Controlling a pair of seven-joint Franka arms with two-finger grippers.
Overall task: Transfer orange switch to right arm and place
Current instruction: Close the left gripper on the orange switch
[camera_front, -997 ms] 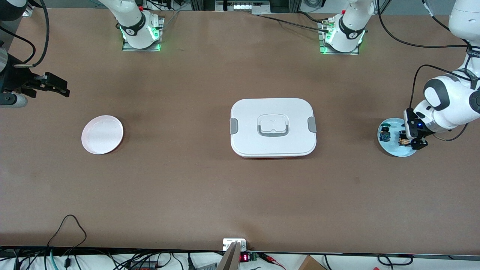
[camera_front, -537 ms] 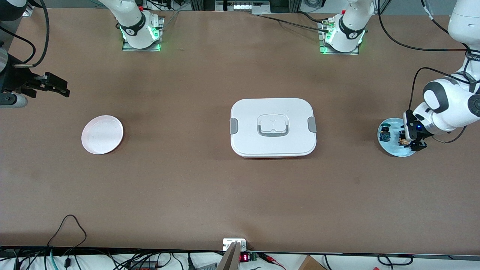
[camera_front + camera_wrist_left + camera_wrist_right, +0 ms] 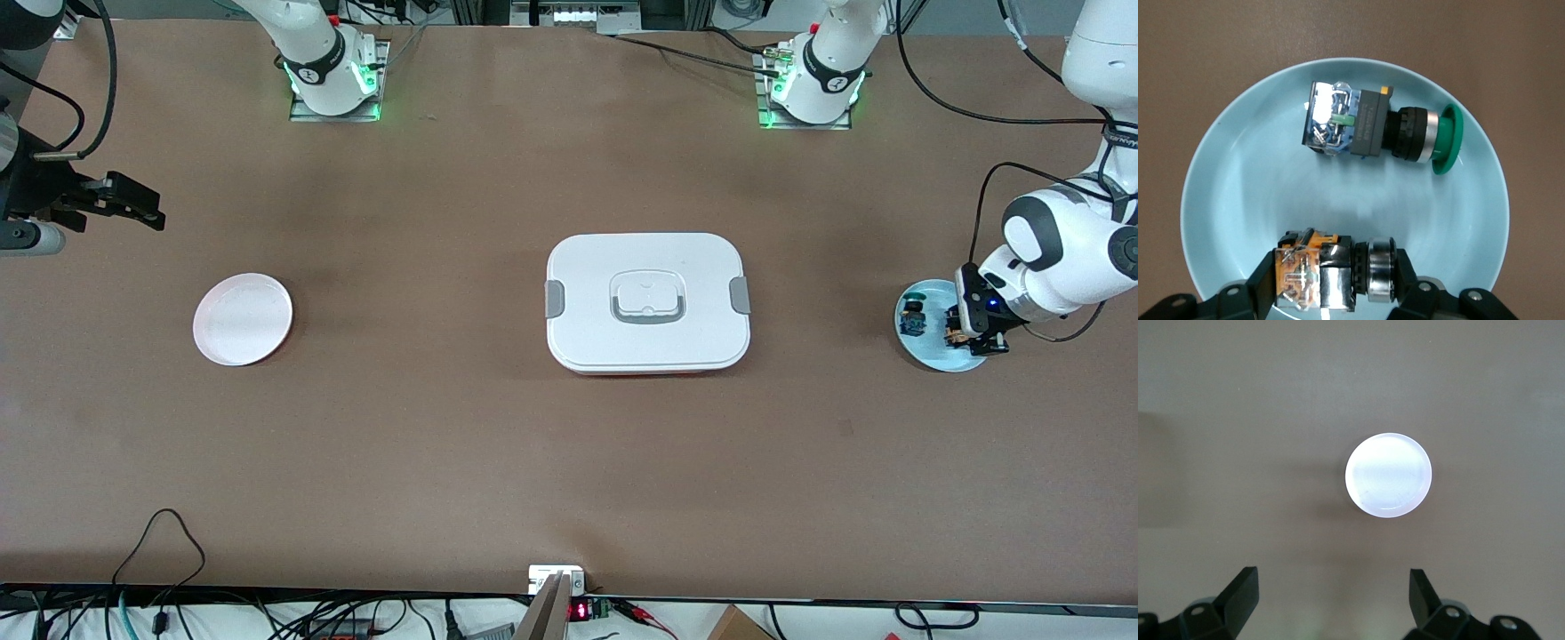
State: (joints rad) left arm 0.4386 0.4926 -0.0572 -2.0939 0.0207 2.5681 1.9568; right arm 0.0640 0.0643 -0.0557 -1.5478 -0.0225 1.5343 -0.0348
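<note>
I see the left gripper [image 3: 1338, 293] down in the light blue plate [image 3: 929, 351] at the left arm's end of the table [image 3: 569, 462], fingers [image 3: 1261, 283] closing around the orange switch [image 3: 1331, 277]. The right gripper [image 3: 1331, 597] waits with fingers spread, high over the right arm's end.

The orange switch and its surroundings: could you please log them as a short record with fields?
orange switch: lying on the light blue plate, at the left arm's end of the table
left claw: down at the plate, fingers on either side of the orange switch
blue switch: on the same plate, beside the orange one, untouched
right claw: open, waiting in the air
white plate: toward the right arm's end
white lidded box: mid-table, lid on
</note>
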